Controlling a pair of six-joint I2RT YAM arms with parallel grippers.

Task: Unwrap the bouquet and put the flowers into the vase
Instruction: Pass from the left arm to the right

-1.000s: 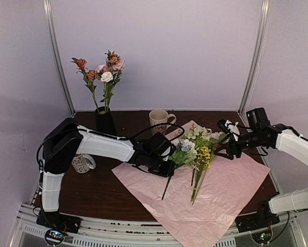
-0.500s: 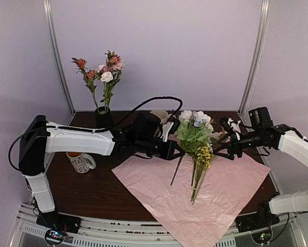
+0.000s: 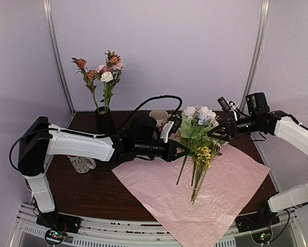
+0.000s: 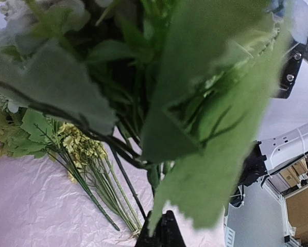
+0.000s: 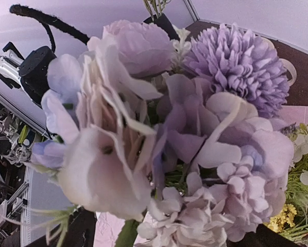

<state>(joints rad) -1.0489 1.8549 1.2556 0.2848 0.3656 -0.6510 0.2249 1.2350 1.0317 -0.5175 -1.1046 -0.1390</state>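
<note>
The bouquet lies unwrapped: its pink paper point(image 3: 223, 185) is spread flat on the table, with yellow flowers point(image 3: 203, 154) and green stems lying on it. My left gripper point(image 3: 181, 150) is shut on the stems of a bunch of white and lavender flowers point(image 3: 196, 121), held upright above the paper. Leaves point(image 4: 205, 128) fill the left wrist view above the shut gripper point(image 4: 161, 231). My right gripper point(image 3: 219, 121) stands open at the bunch's right side. Lavender blooms point(image 5: 195, 128) fill its view, between wide-apart fingers point(image 5: 79, 229). The black vase point(image 3: 105, 122) at the back left holds pink, white and orange flowers point(image 3: 105, 69).
A cream mug point(image 3: 159, 117) stands behind my left wrist. A patterned mug point(image 3: 82, 163) sits by the left arm's upper link. The yellow flowers point(image 4: 79, 146) and pink paper point(image 4: 25, 200) lie under the held bunch. The enclosure's posts point(image 3: 58, 56) stand at the back corners.
My left gripper has lifted the bunch off the paper and carried it up and to the right. My right gripper has risen to the blooms and opened wider.
</note>
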